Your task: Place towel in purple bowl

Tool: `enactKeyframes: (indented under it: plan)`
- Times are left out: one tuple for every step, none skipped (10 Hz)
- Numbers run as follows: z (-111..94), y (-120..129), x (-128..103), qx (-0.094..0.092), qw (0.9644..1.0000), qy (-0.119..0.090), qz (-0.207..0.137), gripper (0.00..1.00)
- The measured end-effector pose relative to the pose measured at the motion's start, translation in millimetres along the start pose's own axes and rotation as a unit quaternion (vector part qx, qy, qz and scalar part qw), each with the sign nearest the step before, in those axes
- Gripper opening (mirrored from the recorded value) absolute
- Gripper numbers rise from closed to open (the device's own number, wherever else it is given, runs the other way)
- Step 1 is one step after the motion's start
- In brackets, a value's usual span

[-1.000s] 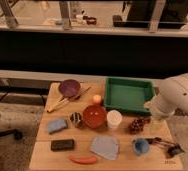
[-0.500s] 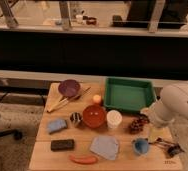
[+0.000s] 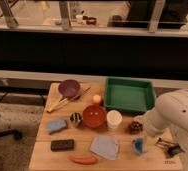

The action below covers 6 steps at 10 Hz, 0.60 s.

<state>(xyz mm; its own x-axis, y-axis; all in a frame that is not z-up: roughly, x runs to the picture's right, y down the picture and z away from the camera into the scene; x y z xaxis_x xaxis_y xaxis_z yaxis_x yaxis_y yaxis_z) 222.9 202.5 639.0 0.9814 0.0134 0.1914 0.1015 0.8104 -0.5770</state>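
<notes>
The towel [image 3: 105,147] is a pale grey-blue cloth lying flat near the table's front edge, in front of the red bowl [image 3: 94,116]. The purple bowl [image 3: 69,88] stands at the table's back left, with nothing inside it. My white arm comes in from the right. My gripper [image 3: 146,136] hangs well above the front right of the table, near the small blue cup [image 3: 139,146] and to the right of the towel. It holds nothing that I can see.
A green tray [image 3: 129,94] sits at the back right. A white cup [image 3: 114,119], an orange ball [image 3: 97,99], a pine cone [image 3: 135,126], a blue pad [image 3: 57,125], a dark block [image 3: 62,145], wooden sticks [image 3: 64,102] and a red-orange piece [image 3: 83,159] are spread over the table.
My arm has come down and to the left, from beside the green tray toward the blue cup at the front right. The objects on the table have not moved.
</notes>
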Motion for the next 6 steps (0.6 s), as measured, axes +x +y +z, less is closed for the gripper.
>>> enactKeyframes:
  plan:
    - [4.0,4.0,-2.8,-0.002,1.0000,-0.002,-0.002,0.80]
    - [8.2,7.4,-6.2,-0.005,1.0000,-0.004,-0.004,0.80]
    - [11.8,10.0,-8.8,-0.006,0.9999,-0.006,-0.005,0.80]
    - [17.1,14.2,-11.1,-0.009,0.9999,-0.007,-0.007,0.80]
    - [20.1,16.2,-12.7,-0.010,0.9999,-0.009,-0.007,0.80]
    - [23.2,17.8,-14.8,-0.011,0.9999,-0.010,-0.009,0.80]
